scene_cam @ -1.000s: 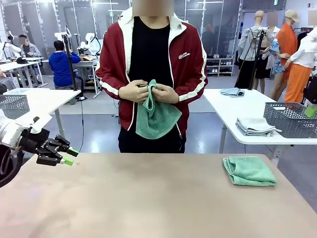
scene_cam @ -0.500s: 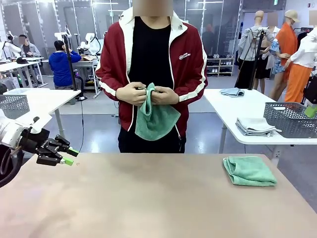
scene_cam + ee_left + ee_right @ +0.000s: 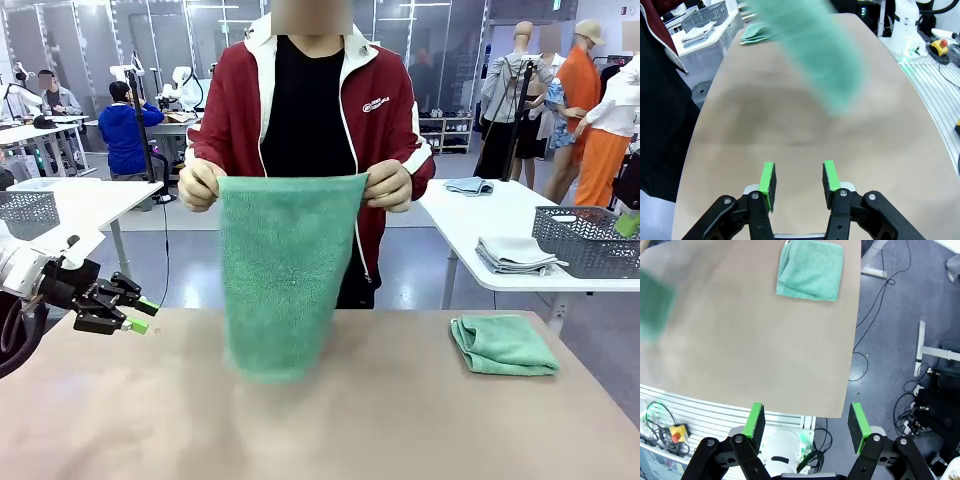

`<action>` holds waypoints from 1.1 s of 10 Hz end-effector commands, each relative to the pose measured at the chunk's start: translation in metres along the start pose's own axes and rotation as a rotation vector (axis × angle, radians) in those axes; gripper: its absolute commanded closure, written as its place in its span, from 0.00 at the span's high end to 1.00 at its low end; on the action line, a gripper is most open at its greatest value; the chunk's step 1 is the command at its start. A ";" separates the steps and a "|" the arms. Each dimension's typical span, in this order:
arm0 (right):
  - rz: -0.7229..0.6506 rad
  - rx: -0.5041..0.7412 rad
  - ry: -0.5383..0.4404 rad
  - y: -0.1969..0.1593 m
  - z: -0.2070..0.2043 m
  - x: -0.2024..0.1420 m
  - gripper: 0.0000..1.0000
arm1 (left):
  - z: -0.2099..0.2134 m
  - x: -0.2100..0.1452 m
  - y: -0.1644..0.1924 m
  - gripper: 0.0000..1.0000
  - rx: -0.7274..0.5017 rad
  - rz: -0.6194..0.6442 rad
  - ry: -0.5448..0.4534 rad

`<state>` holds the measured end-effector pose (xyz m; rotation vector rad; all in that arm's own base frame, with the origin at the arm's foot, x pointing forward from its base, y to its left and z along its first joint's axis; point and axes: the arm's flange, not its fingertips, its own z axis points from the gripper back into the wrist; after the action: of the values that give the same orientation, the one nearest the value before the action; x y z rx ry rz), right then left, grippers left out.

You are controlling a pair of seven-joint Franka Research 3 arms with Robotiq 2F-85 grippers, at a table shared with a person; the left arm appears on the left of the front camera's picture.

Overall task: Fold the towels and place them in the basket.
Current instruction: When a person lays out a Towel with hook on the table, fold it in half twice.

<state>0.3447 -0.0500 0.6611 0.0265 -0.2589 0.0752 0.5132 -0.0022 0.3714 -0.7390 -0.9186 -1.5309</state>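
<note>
The towel is held wide over the table, likely for folding; left gripper and right gripper gape, empty.

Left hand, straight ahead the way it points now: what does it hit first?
Probably the bare table: the left hand, open, tilts down toward it. The hanging towel held by the person is farther along that line. Depth is unclear, so its lower edge might come first.
</note>
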 end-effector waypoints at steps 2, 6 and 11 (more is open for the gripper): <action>-0.022 -0.011 0.001 0.002 0.001 0.002 0.84 | 0.002 0.003 -0.001 0.50 0.003 0.009 0.001; -0.022 -0.011 0.001 0.002 0.001 0.002 0.84 | 0.002 0.003 -0.001 0.50 0.003 0.009 0.001; -0.022 -0.011 0.001 0.002 0.001 0.002 0.84 | 0.002 0.003 -0.001 0.50 0.003 0.009 0.001</action>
<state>0.3447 -0.0500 0.6611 0.0265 -0.2589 0.0751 0.5132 -0.0022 0.3714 -0.7390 -0.9186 -1.5309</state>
